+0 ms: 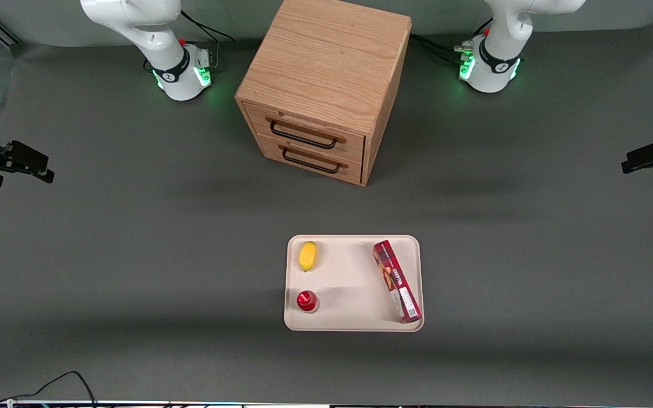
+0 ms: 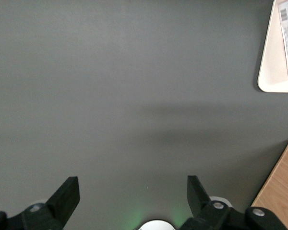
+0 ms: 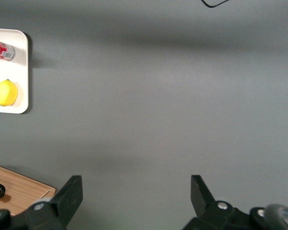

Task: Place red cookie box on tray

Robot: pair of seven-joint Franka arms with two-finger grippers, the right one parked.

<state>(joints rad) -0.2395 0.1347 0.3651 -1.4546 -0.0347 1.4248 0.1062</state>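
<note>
Cookie packaging in red tartan, the red cookie box (image 1: 397, 281), is lying flat on the tray (image 1: 355, 277), along the edge toward the working arm's end of the table, slightly skewed, its white label end nearest the front camera. Sharing the tray are a yellow lemon (image 1: 308, 255) and a small red can (image 1: 306, 301), both sitting along the edge toward the parked arm's end, the can nearer the front camera than the lemon, and both well apart from the box. Nothing is touching the box. A wooden drawer cabinet (image 1: 326, 85) with two black handles is standing farther from the front camera than the tray, on the grey table (image 1: 134, 255). The gripper (image 2: 133, 191) is hanging well away from the tray, out at the working arm's end of the table, and its fingers (image 2: 67, 194) are standing wide apart with only bare grey table showing between them, gripping nothing.
</note>
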